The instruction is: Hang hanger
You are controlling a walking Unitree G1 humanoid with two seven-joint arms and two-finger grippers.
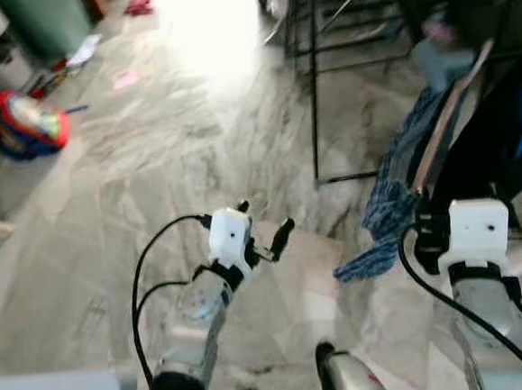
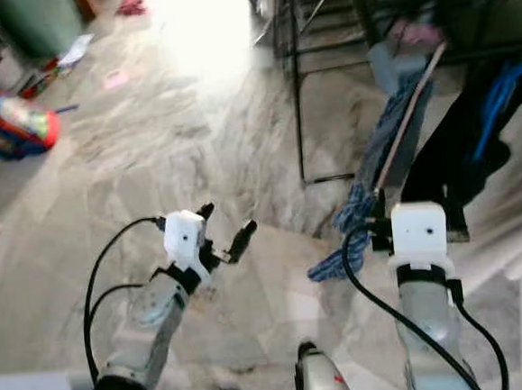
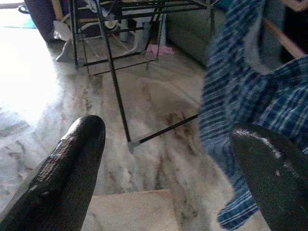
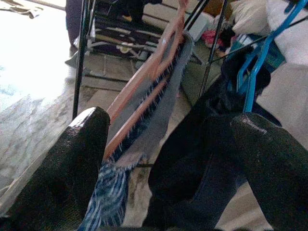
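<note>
Right hand (image 4: 168,159) raised toward the black drying rack (image 1: 311,83); its two black fingers (image 4: 62,168) are spread apart, with the wooden hanger (image 4: 144,82) beyond their tips. The hanger carries a blue plaid garment (image 1: 389,207) and stands tilted beside dark clothing (image 4: 202,144) and a blue hanger (image 4: 255,67). Left hand (image 3: 168,163) held over the marble floor (image 1: 194,146), released and empty

Blue-and-white checked cloth (image 3: 250,120) on a pale wooden hanger (image 4: 144,82); bright blue hanger (image 4: 255,72); black rack (image 1: 312,92); grey-veined marble floor (image 1: 150,158)
</note>
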